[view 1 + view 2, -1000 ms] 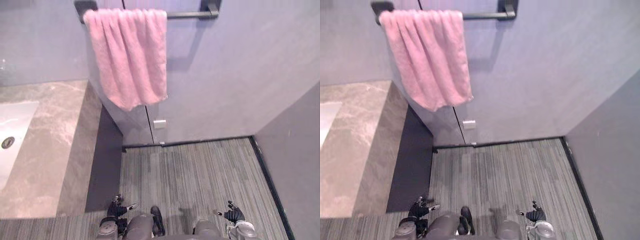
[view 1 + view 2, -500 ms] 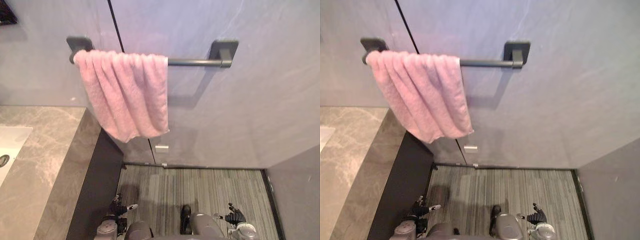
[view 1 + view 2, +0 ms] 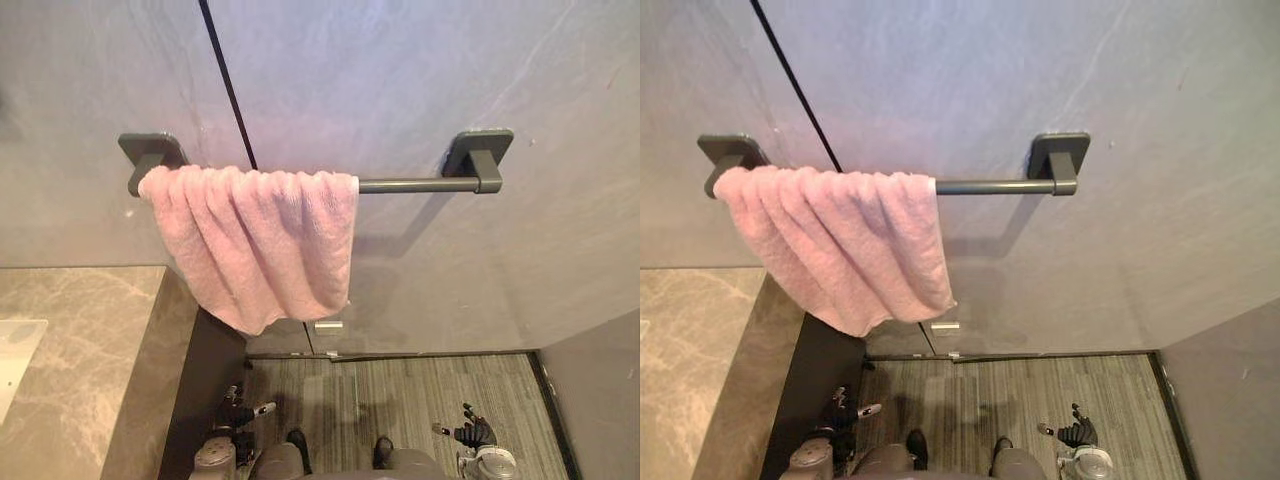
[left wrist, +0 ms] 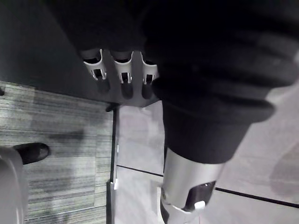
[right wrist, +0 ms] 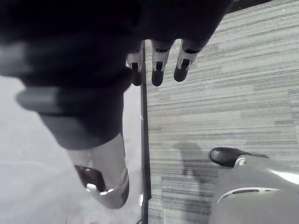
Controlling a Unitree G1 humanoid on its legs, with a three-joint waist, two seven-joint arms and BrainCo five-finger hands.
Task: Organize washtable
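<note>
Pink towel (image 3: 260,245), dark grey bar (image 3: 415,185), veined brown-grey counter (image 3: 80,350) (striped grey floor (image 3: 400,400)).

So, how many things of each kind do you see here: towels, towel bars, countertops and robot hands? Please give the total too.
Pink terry towel: 1
Dark grey metal towel bar: 1
Grey marble countertop: 1
Robot hands: 2, the left hand and the right hand
Total: 5

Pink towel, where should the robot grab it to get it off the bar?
Probably take the pink towel by its low corner, fingers pinching from the front and below: it hangs loose under the bar, bunched toward the left end.
</note>
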